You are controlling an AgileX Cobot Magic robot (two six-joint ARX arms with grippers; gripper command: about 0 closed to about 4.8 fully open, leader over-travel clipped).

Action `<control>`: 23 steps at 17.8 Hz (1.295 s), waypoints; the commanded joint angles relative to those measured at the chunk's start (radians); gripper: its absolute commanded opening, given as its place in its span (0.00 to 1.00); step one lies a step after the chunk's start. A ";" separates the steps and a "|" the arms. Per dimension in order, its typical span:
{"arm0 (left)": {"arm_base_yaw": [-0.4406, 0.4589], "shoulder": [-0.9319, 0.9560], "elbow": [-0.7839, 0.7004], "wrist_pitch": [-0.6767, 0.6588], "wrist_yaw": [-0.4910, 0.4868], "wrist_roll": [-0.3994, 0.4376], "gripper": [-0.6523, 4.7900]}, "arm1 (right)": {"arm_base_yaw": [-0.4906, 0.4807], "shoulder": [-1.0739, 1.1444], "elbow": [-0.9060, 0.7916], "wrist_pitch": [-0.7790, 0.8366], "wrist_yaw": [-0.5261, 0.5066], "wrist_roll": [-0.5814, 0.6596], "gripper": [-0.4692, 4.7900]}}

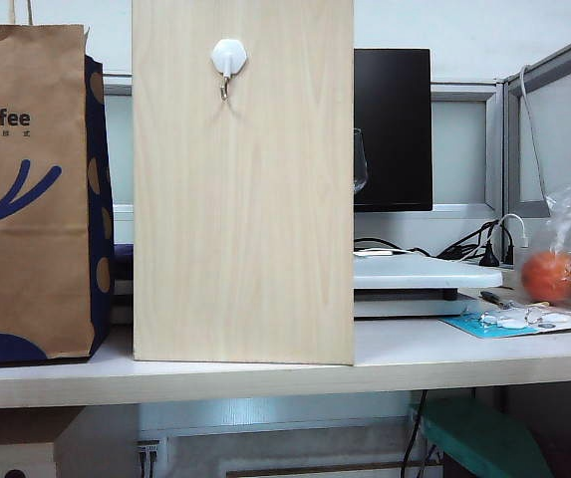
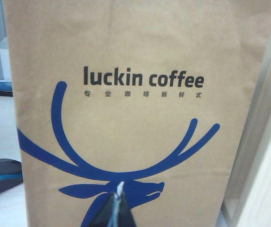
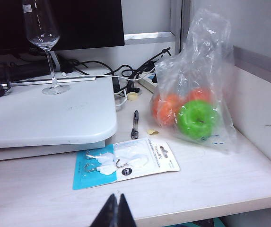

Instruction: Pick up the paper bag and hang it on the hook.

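The bag (image 1: 28, 194) stands upright at the left edge of the exterior view, just beside a pale wood board (image 1: 243, 179) that rises from the table (image 1: 265, 378); its twisted handles run out of frame at the top. The hook (image 1: 228, 62) sits high on that board, near the upper centre of the frame, a white hexagonal base with a small metal hook beneath, nothing hanging on it. In the left wrist view the left gripper (image 2: 118, 208) shows at the bottom centre, its dark jaws pressed together and empty, pointed at the bag's printed face. In the right wrist view the right gripper (image 3: 116, 213) also appears at bottom centre, jaws together and empty, above bare table near a blue card of spare hooks (image 3: 126, 163), a pen (image 3: 135, 124), a clear bag of balls (image 3: 194, 101) and a wine glass (image 3: 43, 42) on a white stand (image 3: 45, 118). Neither arm is visible in the exterior view. The pick has not begun. The step likely calls for opening the left jaws, rising to handle height, and pinching one handle loop near its crest so that the loop stays open for the hook.
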 commanded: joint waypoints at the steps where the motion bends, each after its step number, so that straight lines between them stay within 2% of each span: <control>1: 0.000 0.000 0.001 0.014 0.003 0.000 0.11 | 0.001 0.000 -0.007 0.018 -0.002 -0.004 0.09; 4: 0.000 0.000 0.001 0.013 0.003 0.000 0.11 | 0.002 0.000 -0.007 0.018 -0.007 -0.003 0.09; 5: 0.000 0.000 0.001 0.013 0.003 0.000 0.11 | 0.001 0.000 -0.007 0.019 -0.050 -0.001 0.09; 8: 0.000 0.000 0.001 0.015 0.029 -0.001 0.11 | 0.002 0.000 -0.007 0.026 -0.463 0.049 0.09; 9: 0.000 0.000 0.001 0.021 0.078 -0.013 0.11 | 0.002 0.000 -0.007 0.026 -0.657 0.049 0.09; 11: 0.000 0.000 0.001 0.024 0.150 -0.053 0.11 | 0.002 0.000 -0.007 0.026 -0.817 0.049 0.09; 12: 0.000 0.000 0.001 0.036 0.199 -0.097 0.11 | 0.002 0.000 -0.007 0.026 -0.835 0.049 0.09; 13: 0.000 0.000 0.001 0.077 0.267 -0.225 0.11 | 0.001 0.000 -0.007 0.026 -0.828 0.049 0.09; 14: 0.000 0.000 0.002 0.136 0.307 -0.278 0.11 | 0.002 0.000 -0.007 0.026 -0.828 0.049 0.09; 16: 0.000 0.000 0.047 0.286 0.337 -0.423 0.11 | 0.002 0.000 -0.007 0.026 -0.829 0.049 0.09; 18: 0.000 0.017 0.155 0.261 0.297 -0.394 0.11 | 0.001 0.000 -0.007 0.026 -0.828 0.049 0.09; 19: 0.000 0.049 0.238 0.247 0.284 -0.329 0.11 | 0.001 0.000 -0.007 0.026 -0.828 0.049 0.09; 21: 0.003 0.136 0.391 0.164 0.253 -0.129 0.11 | 0.001 0.000 -0.007 0.026 -0.829 0.049 0.09; 23: 0.005 0.262 0.533 0.040 0.108 0.091 0.11 | 0.002 0.000 -0.007 0.027 -0.827 0.049 0.09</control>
